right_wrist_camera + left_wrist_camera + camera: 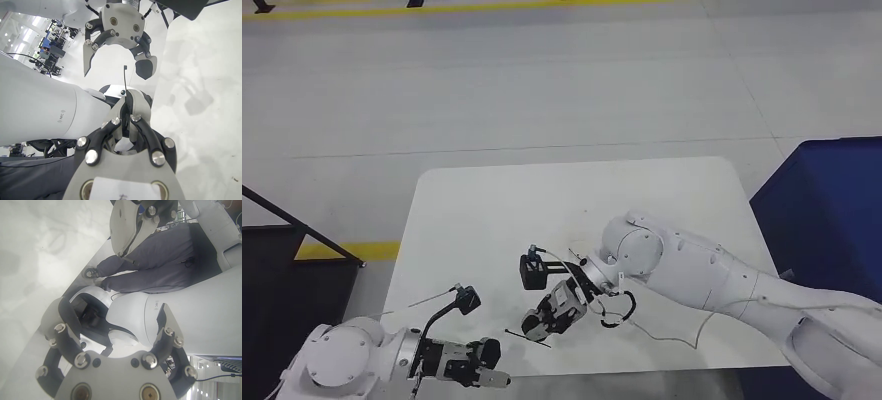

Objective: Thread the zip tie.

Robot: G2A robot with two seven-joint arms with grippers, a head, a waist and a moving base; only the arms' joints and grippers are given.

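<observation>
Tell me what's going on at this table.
The right gripper is shut on a black zip tie, and the tie's free end sticks out toward the left gripper. The left gripper is open and holds nothing; it faces the tie with a gap between them. Both are near the front edge of the white table. The tie is straight and not yet threaded into a loop.

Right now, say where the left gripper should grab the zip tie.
Take the bare strap of the zip tie just short of its thicker tip, coming head-on from the tip side. It sticks straight out past the shut right gripper toward the open left gripper, so that stretch is free.
</observation>
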